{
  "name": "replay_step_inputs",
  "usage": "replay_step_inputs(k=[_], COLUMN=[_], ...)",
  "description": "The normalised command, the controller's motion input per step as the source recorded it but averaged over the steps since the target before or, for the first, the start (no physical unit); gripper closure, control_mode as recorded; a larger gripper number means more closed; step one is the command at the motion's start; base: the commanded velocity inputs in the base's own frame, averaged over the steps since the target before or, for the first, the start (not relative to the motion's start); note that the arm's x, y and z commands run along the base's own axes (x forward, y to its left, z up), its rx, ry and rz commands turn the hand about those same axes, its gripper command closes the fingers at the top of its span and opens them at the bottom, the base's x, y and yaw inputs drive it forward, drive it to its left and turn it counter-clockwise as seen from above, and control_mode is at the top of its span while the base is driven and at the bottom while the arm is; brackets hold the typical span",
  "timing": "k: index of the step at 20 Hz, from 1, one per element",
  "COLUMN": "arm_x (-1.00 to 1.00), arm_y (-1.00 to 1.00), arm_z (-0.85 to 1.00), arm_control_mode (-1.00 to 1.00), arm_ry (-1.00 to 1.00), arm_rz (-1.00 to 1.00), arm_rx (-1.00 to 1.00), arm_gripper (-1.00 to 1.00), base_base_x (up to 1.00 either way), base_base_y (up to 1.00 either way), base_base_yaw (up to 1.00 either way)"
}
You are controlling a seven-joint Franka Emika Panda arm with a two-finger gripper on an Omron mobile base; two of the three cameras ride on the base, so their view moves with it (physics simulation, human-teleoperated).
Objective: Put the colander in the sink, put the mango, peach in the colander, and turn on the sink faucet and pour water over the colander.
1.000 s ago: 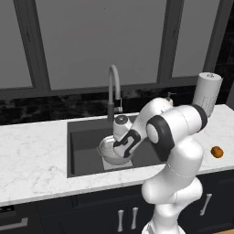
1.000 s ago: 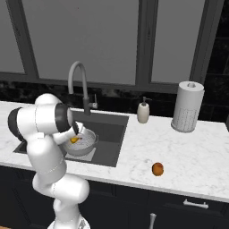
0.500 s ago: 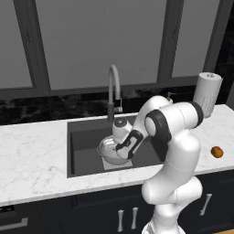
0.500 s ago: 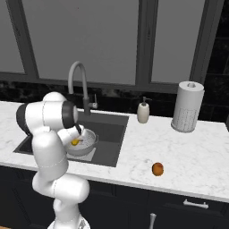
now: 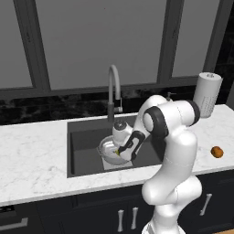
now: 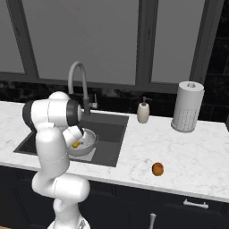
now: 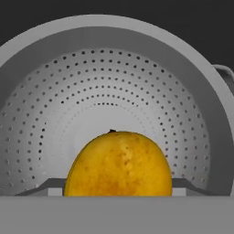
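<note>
One perforated steel colander (image 7: 114, 68) in sink (image 5: 84, 151); one smooth oval mango (image 7: 119, 164) between tool (image 5: 122, 153) jaws (grip unclear); one round peach (image 6: 157, 169) on marble surface (image 6: 197, 156).

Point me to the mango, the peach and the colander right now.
mango (image 7: 119, 162): hand view, middle of its skin.
peach (image 6: 157, 169): right base view, its centre.
colander (image 7: 109, 77): hand view, perforated inner wall.

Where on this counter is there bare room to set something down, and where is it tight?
Bare marble lies left of the sink, and between the soap dispenser, paper towel roll and peach. It is tight inside the sink, where the colander, mango and end effector crowd under the faucet.
</note>
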Motion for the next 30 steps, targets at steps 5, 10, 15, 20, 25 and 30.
replay_step_inputs(k=[5, 10, 15, 20, 25, 30], arm_x=[0.09, 0.06, 0.14, 0.21, 0.09, 0.0], arm_y=[0.0, 0.0, 0.0, 0.0, 0.0, -0.02], arm_z=[-0.13, -0.08, -0.01, 0.0, 0.0, 0.12], arm_control_mode=[-1.0, -1.0, -1.0, -1.0, -1.0, -1.0], arm_ry=[0.05, 0.06, 0.03, 0.03, 0.02, 0.0], arm_rz=[0.0, 0.0, 0.0, 0.0, 0.0, 0.0], arm_rx=[0.01, 0.01, 0.0, 0.0, 0.0, 0.0], arm_gripper=[1.0, 1.0, -1.0, -1.0, -1.0, -1.0], base_base_x=[0.0, 0.0, 0.0, 0.0, 0.0, 0.0], base_base_y=[0.0, 0.0, 0.0, 0.0, 0.0, 0.0], base_base_yaw=[0.0, 0.0, 0.0, 0.0, 0.0, 0.0])
